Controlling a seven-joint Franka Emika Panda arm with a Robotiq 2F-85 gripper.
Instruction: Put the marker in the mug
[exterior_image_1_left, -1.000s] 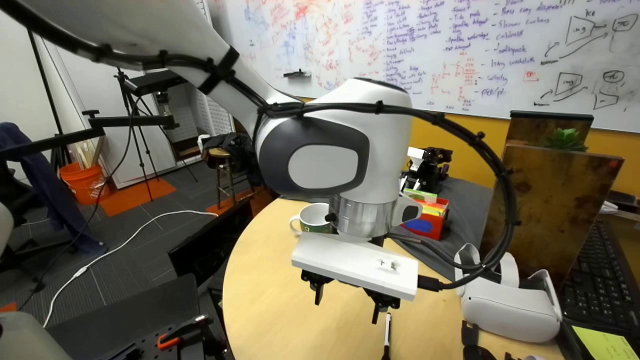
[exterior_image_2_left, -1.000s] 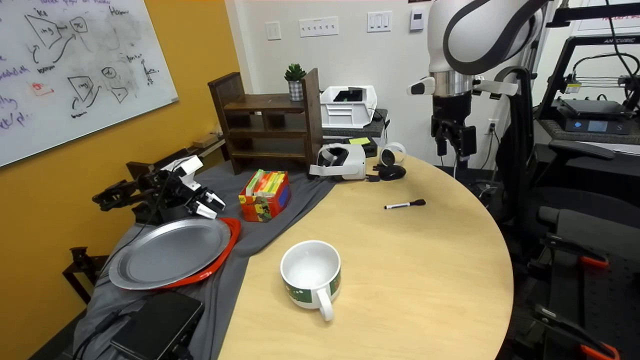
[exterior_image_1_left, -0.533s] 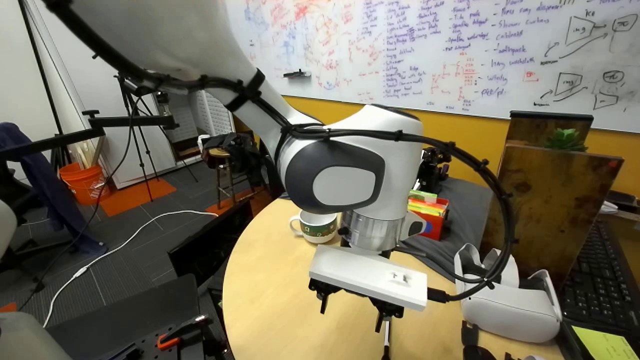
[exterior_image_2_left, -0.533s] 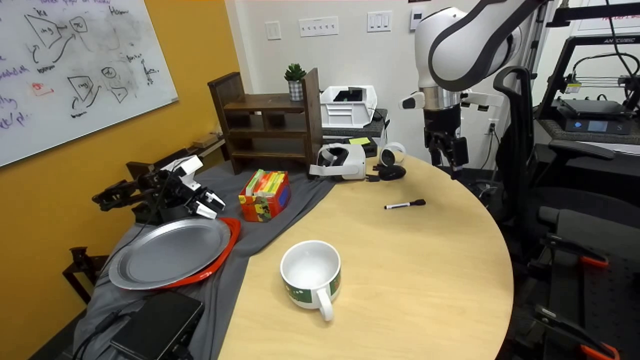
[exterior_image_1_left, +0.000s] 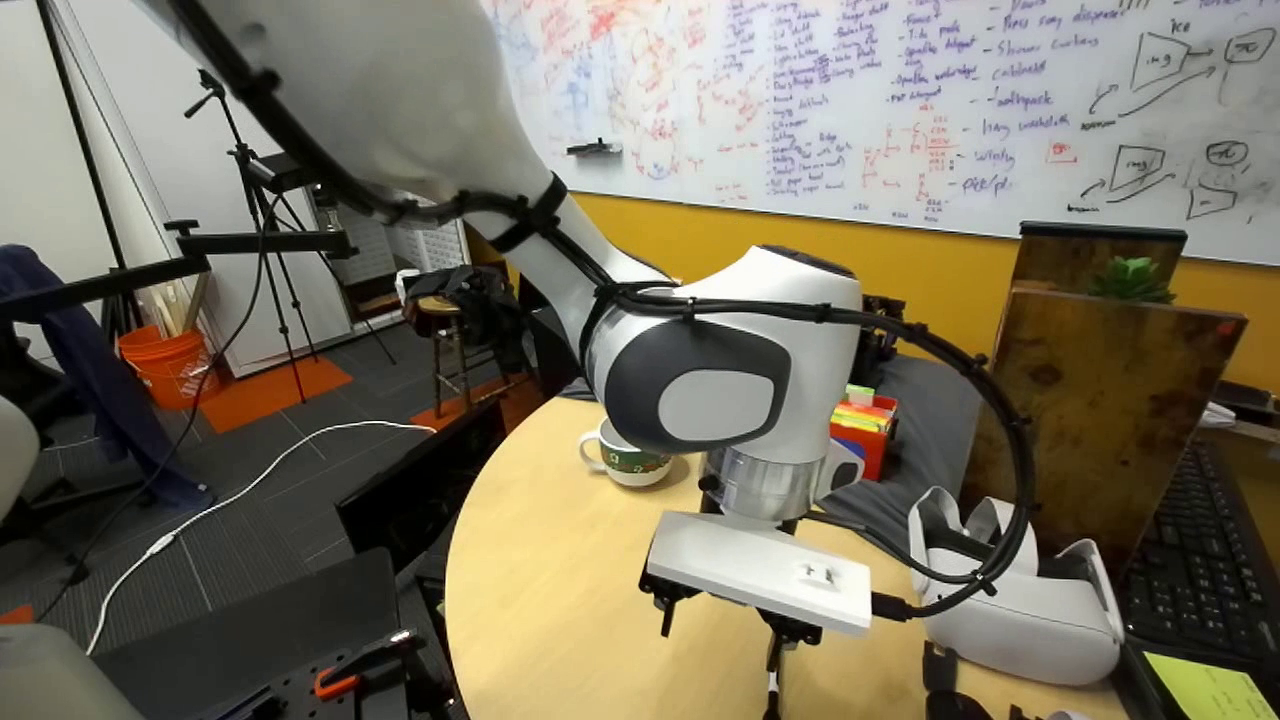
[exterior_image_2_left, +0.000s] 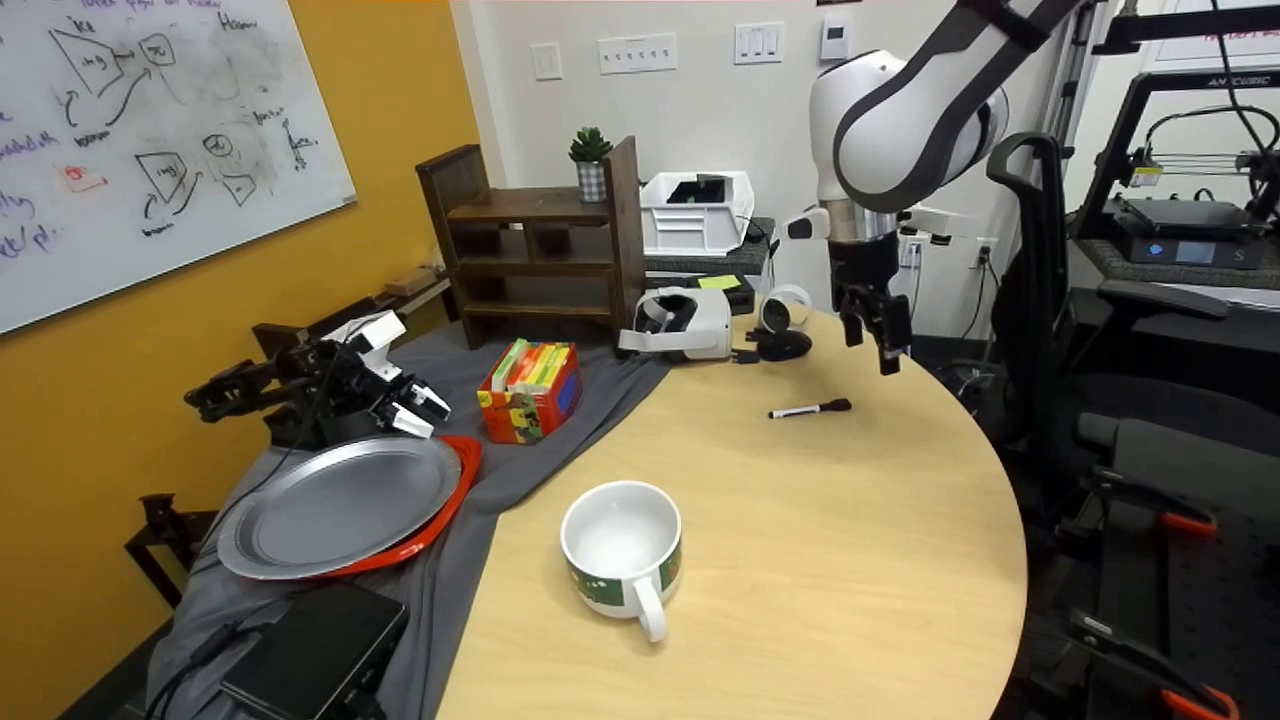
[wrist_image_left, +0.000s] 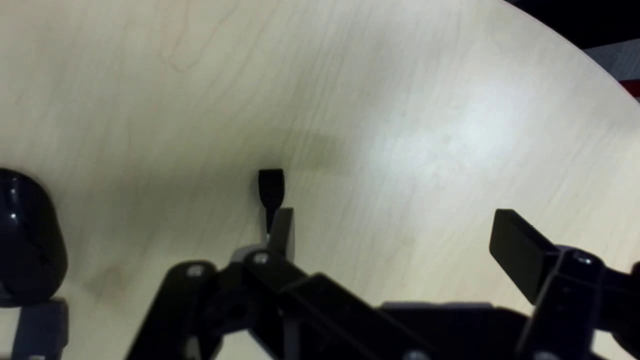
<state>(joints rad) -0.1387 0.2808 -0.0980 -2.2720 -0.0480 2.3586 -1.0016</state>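
The marker (exterior_image_2_left: 797, 411), thin and white-bodied with a black cap, lies on the round wooden table. In an exterior view the gripper partly covers the marker (exterior_image_1_left: 773, 680). In the wrist view the marker's black end (wrist_image_left: 271, 187) shows beside the left finger, which hides the rest. The white mug (exterior_image_2_left: 600, 588) with a green patterned band stands upright; the arm covers part of the mug (exterior_image_1_left: 637, 466) in an exterior view. My gripper (wrist_image_left: 395, 220) is open and empty, pointing down above the table; it shows in both exterior views (exterior_image_1_left: 720, 648) (exterior_image_2_left: 872, 356). The marker lies outside its fingers.
A white VR headset (exterior_image_2_left: 690, 325) and a black rounded object (exterior_image_2_left: 783, 345) sit near the marker. A red box of cards (exterior_image_2_left: 532, 395), a silver plate (exterior_image_2_left: 340, 508) and a small black-and-white robot arm (exterior_image_2_left: 330, 380) are on grey cloth. A wooden shelf (exterior_image_2_left: 540, 265) stands behind.
The arm has moved down and across towards the marker: to the right in an exterior view where the whiteboard is behind it, to the left in an exterior view facing it. Gripper stays open; marker and mug unmoved.
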